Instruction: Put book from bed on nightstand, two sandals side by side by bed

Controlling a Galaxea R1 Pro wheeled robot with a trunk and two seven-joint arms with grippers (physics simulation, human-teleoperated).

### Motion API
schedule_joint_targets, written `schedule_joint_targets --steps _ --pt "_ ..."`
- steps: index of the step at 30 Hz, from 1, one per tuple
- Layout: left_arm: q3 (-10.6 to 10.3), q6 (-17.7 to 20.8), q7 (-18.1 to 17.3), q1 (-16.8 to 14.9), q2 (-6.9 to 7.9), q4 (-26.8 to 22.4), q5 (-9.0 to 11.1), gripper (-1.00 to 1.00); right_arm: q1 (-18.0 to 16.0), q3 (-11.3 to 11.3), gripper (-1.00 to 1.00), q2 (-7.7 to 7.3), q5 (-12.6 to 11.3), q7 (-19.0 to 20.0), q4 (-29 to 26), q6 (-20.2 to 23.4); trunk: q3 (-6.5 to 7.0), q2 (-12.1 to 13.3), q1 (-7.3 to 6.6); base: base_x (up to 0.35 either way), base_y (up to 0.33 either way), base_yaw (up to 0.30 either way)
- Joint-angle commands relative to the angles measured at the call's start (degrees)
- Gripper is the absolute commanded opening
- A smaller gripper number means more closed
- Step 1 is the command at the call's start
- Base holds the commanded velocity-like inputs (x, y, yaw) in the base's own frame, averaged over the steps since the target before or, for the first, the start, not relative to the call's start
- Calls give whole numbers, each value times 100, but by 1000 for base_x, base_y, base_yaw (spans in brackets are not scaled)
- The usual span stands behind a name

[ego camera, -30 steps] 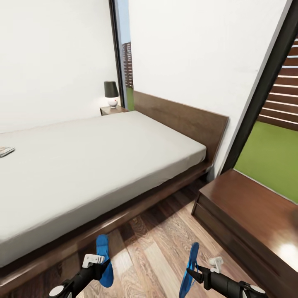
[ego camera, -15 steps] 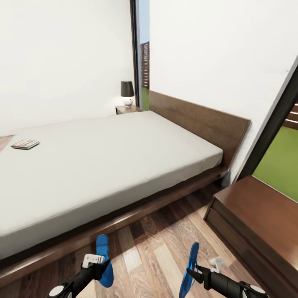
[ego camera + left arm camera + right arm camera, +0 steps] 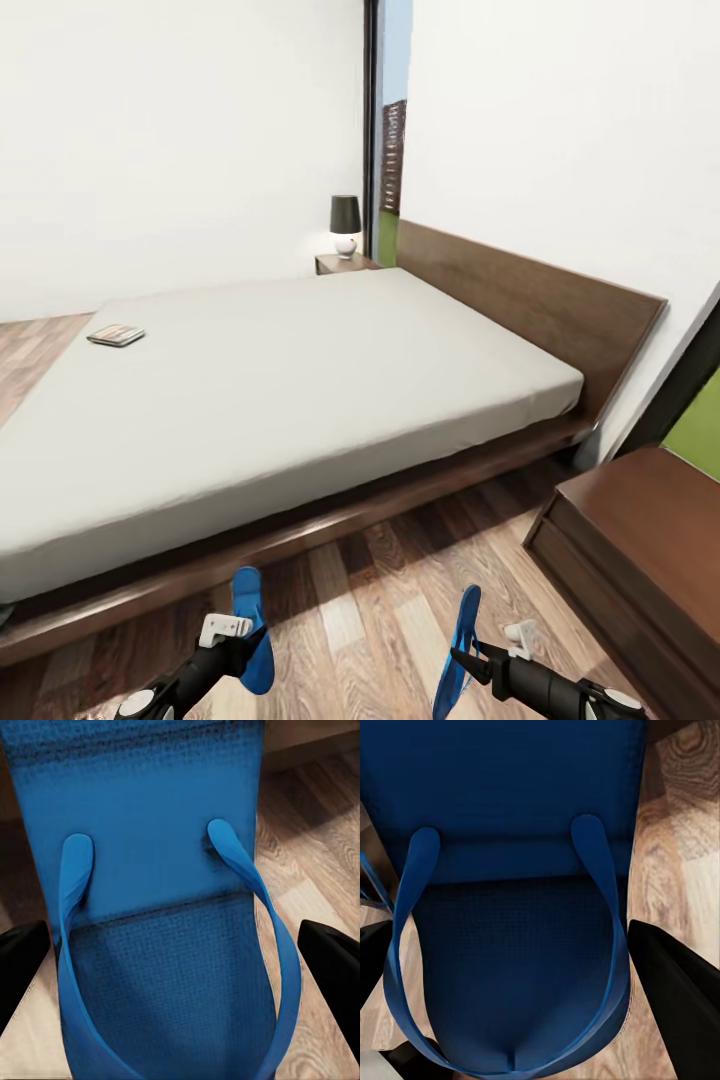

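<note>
So the robot is standing at the side of the bed (image 3: 300, 370) with a blue sandal in each arm. The left end effector (image 3: 243, 632) is clamped on the left sandal (image 3: 251, 625), which sticks up and forward over the wood-plank floor (image 3: 370, 610) just in front of the bed frame. In the left wrist view that sandal (image 3: 161, 915) sits between the two dark fingertips (image 3: 21, 960), straps facing the camera. Same deal on the other side – the right end effector (image 3: 470, 660) is gripping the right sandal (image 3: 462, 650), held on edge so it looks really thin from the head camera. The right wrist view has that sandal (image 3: 514, 907) sitting between the black fingers (image 3: 675, 997), with floor planks behind it.

The two sandals are well apart from each other, both off the floor.

The book (image 3: 116, 335) is lying flat on the mattress near the far left corner of the bed – nowhere near either arm. The far nightstand (image 3: 345, 263) is beside the headboard (image 3: 530, 300) on the other side of the bed, with a dark-shaded lamp (image 3: 345, 225) on top. A second dark wooden cabinet (image 3: 640, 540) sits close by on the right, near the head of the bed.
</note>
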Motion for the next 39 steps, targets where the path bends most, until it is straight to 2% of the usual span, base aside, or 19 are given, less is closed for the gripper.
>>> schedule_joint_targets --steps 1,9,28,39 --pt "44 -31 -31 -6 -4 7 -55 -100 -5 -48 -100 5 50 38 -6 13 -5 -2 -1 0 0 231" --pt "43 -31 -31 -6 -4 7 -54 -100 -5 -48 -100 5 50 38 -6 15 -5 -2 -1 -85 0 202" --pt "44 -31 -31 -6 -4 7 -51 -100 -5 -48 -100 5 50 38 -6 18 -5 -2 -1 -65 0 7" --pt "44 -31 -31 -6 -4 7 -55 -100 -5 -48 -100 5 50 38 -6 15 -5 -2 -1 -1 0 207"
